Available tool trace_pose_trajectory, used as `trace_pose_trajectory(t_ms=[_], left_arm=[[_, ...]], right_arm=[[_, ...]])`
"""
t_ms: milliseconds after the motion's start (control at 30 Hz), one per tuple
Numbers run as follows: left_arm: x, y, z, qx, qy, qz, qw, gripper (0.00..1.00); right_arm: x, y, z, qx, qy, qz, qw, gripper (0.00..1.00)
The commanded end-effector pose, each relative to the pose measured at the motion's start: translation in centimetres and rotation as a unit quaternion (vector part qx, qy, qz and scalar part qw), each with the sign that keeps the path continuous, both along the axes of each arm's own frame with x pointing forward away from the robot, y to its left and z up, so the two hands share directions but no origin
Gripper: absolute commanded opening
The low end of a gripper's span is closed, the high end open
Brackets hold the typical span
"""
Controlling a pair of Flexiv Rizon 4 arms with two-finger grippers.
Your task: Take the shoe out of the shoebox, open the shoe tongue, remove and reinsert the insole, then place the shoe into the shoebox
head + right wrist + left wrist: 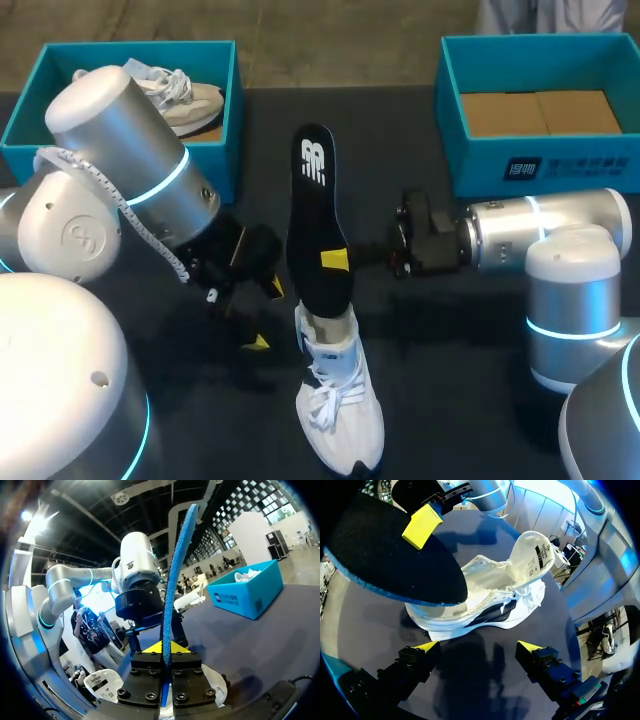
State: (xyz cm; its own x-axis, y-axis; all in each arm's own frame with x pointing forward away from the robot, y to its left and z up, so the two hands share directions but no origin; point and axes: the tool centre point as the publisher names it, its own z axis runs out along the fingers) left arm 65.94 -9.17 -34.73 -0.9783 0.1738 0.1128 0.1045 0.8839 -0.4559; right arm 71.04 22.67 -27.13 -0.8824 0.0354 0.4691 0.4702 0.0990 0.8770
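A: Black foam insole with a blue edge [318, 215] is up in the air, folks, pinched by the right end effector [335, 260]. Its two yellow tips press on opposite faces with only the insole's thickness between them.

B: And it's gripped roughly midway along. The logo end points toward the far side of the dark desk [480, 380]. The other end dips at the collar of the white lace-up sneaker [338, 405].

A: Is that end inside the sneaker?

B: Hard to call. From the left wrist it overlaps the opening, but I can't tell whether it touches the footbed.

A: The sneaker lies on the near part of the desk, between the two arms, tongue raised and laces loose.

B: Over to the left end effector [479, 647]: fingers spread wide, nothing between them. It hovers just beside the sneaker's flank, not touching.

A: At the far left corner sits a teal cardboard shoebox [230, 110], with a second pale sneaker [190, 100] lying inside.

B: Far right, another teal open box [480, 160] shows a brown cardboard panel [540, 112] on its floor, well apart from the sneaker on the desk.
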Motion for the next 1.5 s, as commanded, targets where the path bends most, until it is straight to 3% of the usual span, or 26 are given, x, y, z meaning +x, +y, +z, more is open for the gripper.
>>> trace_pose_trajectory(t_ms=[33, 733, 1500], left_arm=[[-0.1, -0.1, -0.1, 0.0, 0.0, -0.001, 1.0, 1.0], [-0.1, -0.1, -0.1, 0.0, 0.0, -0.001, 1.0, 1.0], [-0.1, -0.1, -0.1, 0.0, 0.0, -0.001, 1.0, 1.0]], right_arm=[[0.5, 0.4, 0.5, -0.014, 0.005, -0.008, 1.0, 0.0], [-0.1, -0.3, -0.6, -0.021, 0.014, -0.074, 0.997, 0.0], [-0.3, -0.2, -1.7, -0.012, 0.024, -0.068, 0.997, 0.0]])
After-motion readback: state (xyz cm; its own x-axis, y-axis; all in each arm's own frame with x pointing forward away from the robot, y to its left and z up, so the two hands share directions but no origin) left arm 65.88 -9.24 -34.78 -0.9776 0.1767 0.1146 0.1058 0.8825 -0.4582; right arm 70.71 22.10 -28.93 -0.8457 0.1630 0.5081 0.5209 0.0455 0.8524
